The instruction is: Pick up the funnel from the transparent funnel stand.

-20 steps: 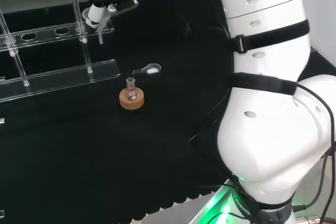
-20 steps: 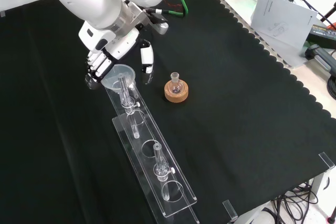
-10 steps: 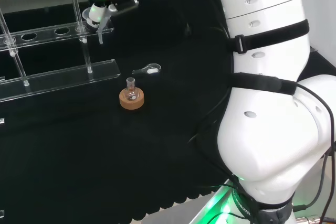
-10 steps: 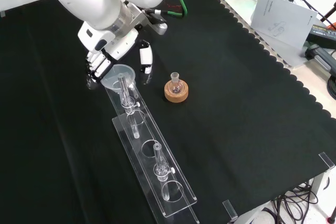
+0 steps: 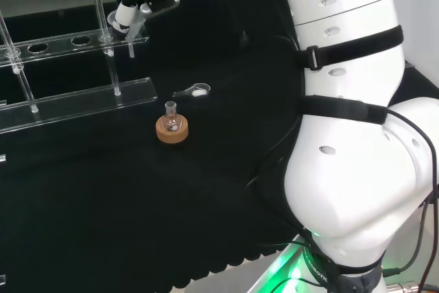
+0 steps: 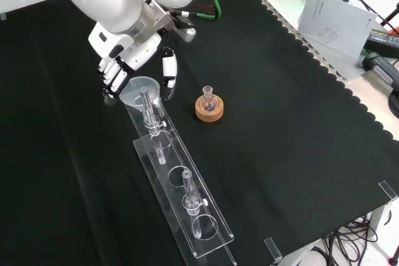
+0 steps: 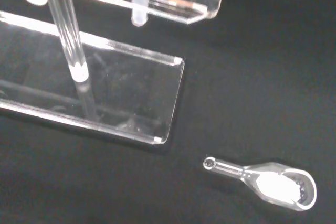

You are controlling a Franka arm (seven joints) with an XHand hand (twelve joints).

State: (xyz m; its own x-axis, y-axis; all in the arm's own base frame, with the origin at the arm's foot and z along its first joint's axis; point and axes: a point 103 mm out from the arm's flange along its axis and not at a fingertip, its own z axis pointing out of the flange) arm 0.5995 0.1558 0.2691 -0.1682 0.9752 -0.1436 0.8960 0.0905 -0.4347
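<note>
The funnel (image 6: 140, 87) sits at the far end of the clear stand (image 6: 177, 179). In the front view its cone lies at about 10 o'clock from the flask (image 6: 208, 99) on its cork ring (image 6: 209, 111), and its stem drops through the top shelf, as the wrist view shows (image 7: 139, 9). The hand (image 6: 118, 70) is at the funnel's rim: its fingers (image 6: 111, 79) curl beside the cone at 10 o'clock of it, and the thumb (image 6: 168, 70) stands at 2 o'clock, so the cone lies between them. Whether they touch the cone I cannot tell; the fingers are bent but not plainly closed round anything.

By my reading the reach is done and the grasp is only being set up. The funnel is not yet lifted, so closing on the cone and raising the stem out of its hole are left.

Much is hard to make out. In the head view the hand (image 5: 127, 15) is small, cut by the top edge and mixed with cables, and the funnel blends into the stand (image 5: 75, 39). The clear cone hides the contact on its far side. A small glass spoon (image 7: 273, 182) lies on the cloth at 5 o'clock of the stand's foot in the wrist view.
</note>
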